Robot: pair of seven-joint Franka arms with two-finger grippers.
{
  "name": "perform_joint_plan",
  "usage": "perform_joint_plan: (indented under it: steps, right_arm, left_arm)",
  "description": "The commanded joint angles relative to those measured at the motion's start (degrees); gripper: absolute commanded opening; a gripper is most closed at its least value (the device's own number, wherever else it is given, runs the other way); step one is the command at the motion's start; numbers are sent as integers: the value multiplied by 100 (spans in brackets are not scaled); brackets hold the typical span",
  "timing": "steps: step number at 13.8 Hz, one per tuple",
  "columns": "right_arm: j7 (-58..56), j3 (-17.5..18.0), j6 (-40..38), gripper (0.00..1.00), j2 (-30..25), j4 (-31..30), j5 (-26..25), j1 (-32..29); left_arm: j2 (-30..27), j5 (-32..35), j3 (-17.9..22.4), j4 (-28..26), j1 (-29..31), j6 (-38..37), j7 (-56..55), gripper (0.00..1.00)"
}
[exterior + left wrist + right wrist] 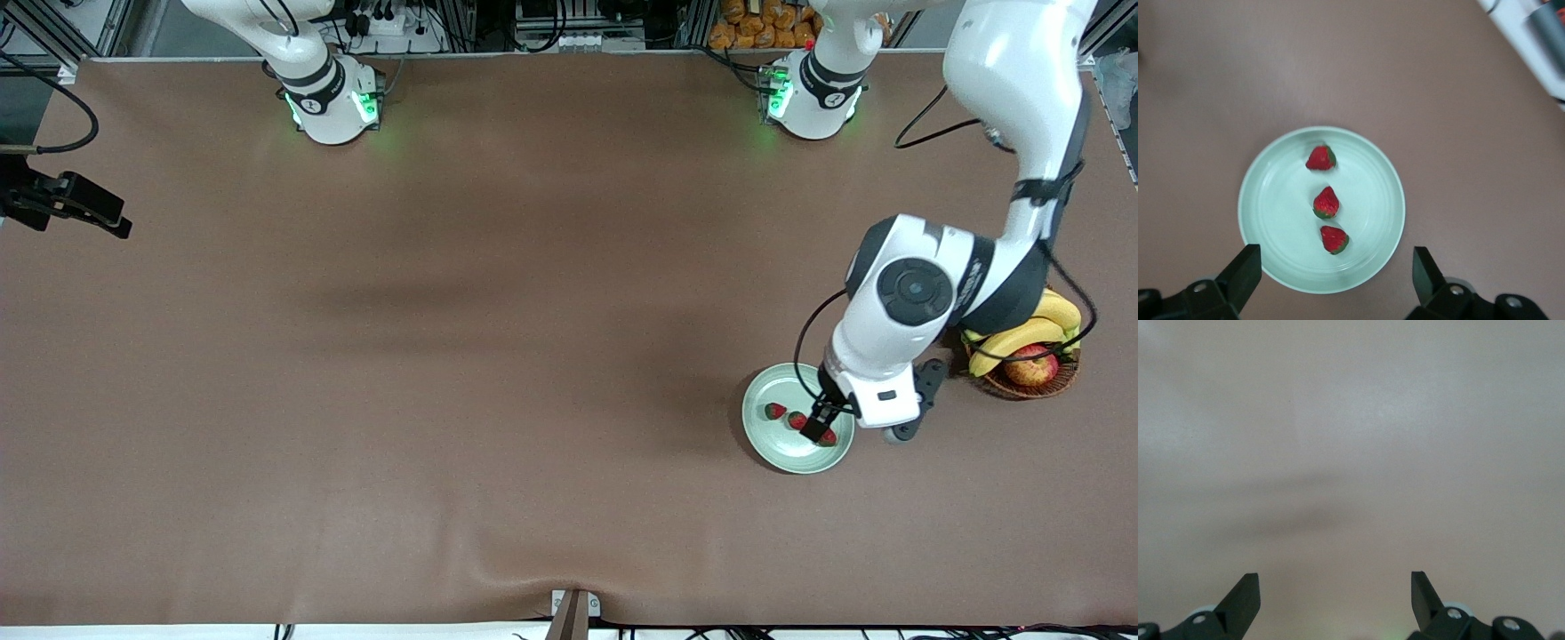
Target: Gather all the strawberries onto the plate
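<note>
The pale mint-green plate (pixel 766 389) lies near the left arm's end of the table, toward the front camera. Three strawberries lie in it in a row: one (pixel 775 411), a second (pixel 797 420) and a third (pixel 828 436). My left gripper (pixel 818 427) hangs well above the plate, open and empty. In the left wrist view the plate (pixel 1275 193) holds the three strawberries (pixel 1320 159), (pixel 1326 203), (pixel 1334 239) between the spread fingers of the left gripper (pixel 1335 259). My right gripper (pixel 1335 583) is open and empty over bare table; it shows at the left edge of the front view.
A brown wicker basket (pixel 1013 387) with bananas (pixel 1022 338) and a red-yellow apple (pixel 1031 364) stands beside the plate, nearer the left arm's end of the table, partly hidden by the left arm. My black right gripper juts in at the right arm's end.
</note>
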Motion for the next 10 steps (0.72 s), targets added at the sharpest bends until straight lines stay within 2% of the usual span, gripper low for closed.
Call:
perform_joint_plan:
  steps: [1,4,8,10]
  right_arm:
    - [-21,-32,-26,100,-33,-25,-20,20]
    - [-21,-32,-26,100,-24,-25,-20,12]
    - [-30,-41,-35,100,-33,-25,-20,12]
    - [-30,-41,-35,100,-33,-25,-20,12]
  left_arm:
    - [-603,-295,-77,-93,75,-465,682,100]
    - [-973,-682,-95,30,66,-1115,1736,100]
    - [-1824,-1427,-104,39,101,-2389,3396,100]
    - [-2281,-1798,-104,30,416,-2716,4136,100]
